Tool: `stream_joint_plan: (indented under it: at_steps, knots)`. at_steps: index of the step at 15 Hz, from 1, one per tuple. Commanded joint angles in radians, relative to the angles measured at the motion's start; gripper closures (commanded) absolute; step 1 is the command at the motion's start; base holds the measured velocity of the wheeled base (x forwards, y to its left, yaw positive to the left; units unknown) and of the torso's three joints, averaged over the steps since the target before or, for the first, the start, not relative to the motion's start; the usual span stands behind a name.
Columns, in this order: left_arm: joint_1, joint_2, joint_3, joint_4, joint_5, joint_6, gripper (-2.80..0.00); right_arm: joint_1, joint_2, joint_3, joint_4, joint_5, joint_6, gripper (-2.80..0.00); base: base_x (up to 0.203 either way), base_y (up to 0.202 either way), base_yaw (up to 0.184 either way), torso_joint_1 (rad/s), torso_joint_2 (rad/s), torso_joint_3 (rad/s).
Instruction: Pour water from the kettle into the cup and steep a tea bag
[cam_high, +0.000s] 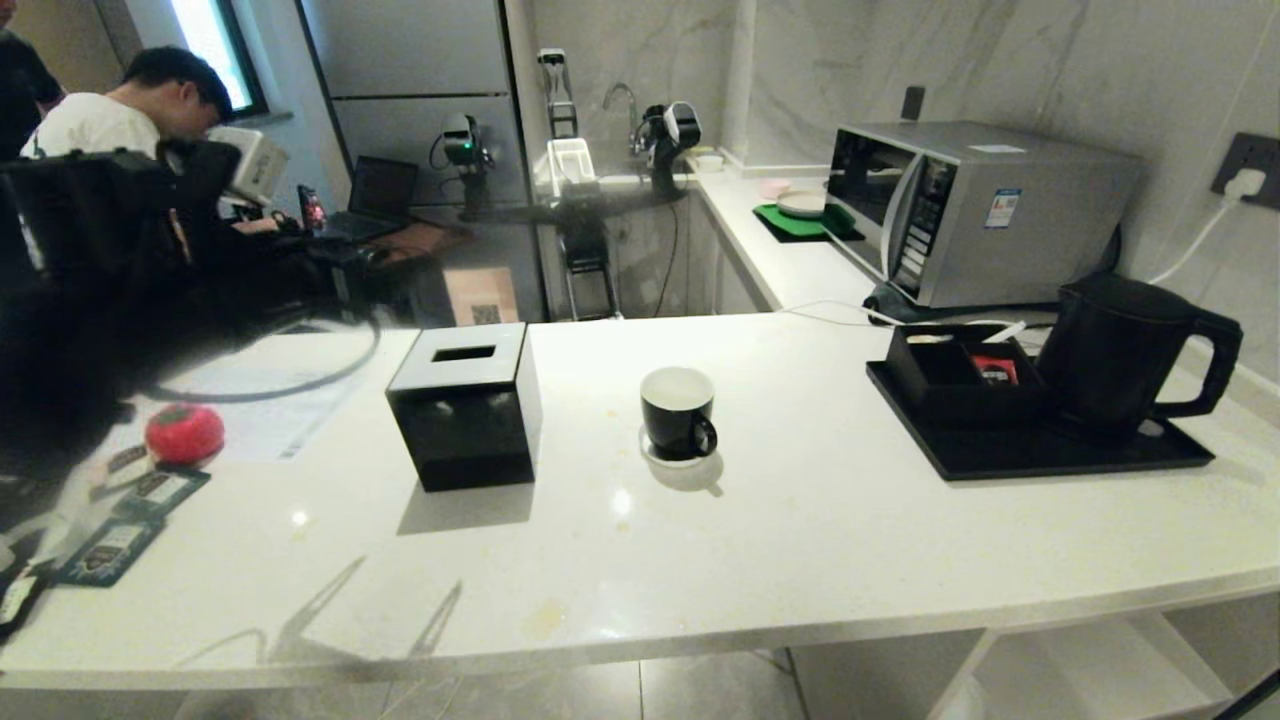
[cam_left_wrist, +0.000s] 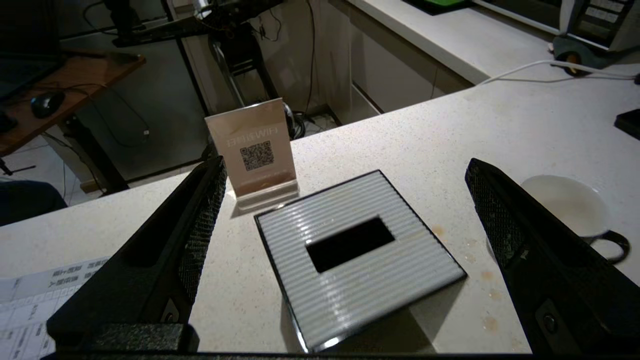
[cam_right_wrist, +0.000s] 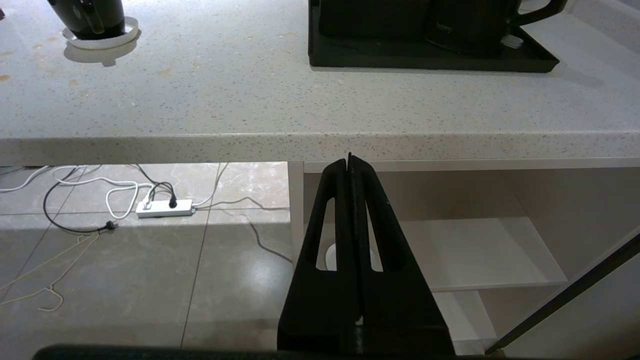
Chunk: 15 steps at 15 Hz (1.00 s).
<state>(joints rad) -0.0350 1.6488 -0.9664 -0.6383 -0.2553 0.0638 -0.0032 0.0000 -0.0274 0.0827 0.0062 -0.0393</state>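
Counter (cam_high: 820, 530): pale speckled stone | kettle (cam_high: 1120, 350): matte black, on black tray (cam_high: 1050, 455), far right corner | tissue box (cam_left_wrist: 357, 255): ribbed lid, under left gripper (cam_left_wrist: 345, 215), fingers spread wide, empty | cup (cam_high: 678, 410): black, white inside, on saucer, mid-counter | right gripper (cam_right_wrist: 350, 175): closed, below front edge.

On the counter (cam_high: 800, 540) we see the tissue box (cam_high: 465, 405) at left, the cup (cam_high: 678, 411) on its saucer (cam_high: 660, 455) centrally, and the kettle (cam_high: 1125, 350) on a tray (cam_high: 1050, 455) at right.
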Motion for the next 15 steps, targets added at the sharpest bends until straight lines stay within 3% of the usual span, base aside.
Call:
stream_joint_plan:
  at_steps: [1, 4, 15]
  knots:
    - [0.013, -0.137, 0.082, -0.003, -0.001, 0.002, 0.00, 0.000, 0.000, 0.000, 0.000, 0.000, -0.001, 0.00, 0.000, 0.000, 0.000, 0.000, 0.00, 0.000]
    - [0.035, -0.247, 0.170, 0.003, 0.009, 0.003, 0.00, 0.000, 0.000, 0.000, 0.000, 0.000, -0.001, 0.00, 0.000, 0.000, 0.000, 0.000, 0.00, 0.000]
    - [0.043, -0.665, 0.559, 0.091, 0.149, -0.002, 0.00, 0.000, 0.000, 0.000, 0.000, 0.000, -0.001, 0.00, 0.000, 0.000, 0.000, 0.000, 0.00, 0.000]
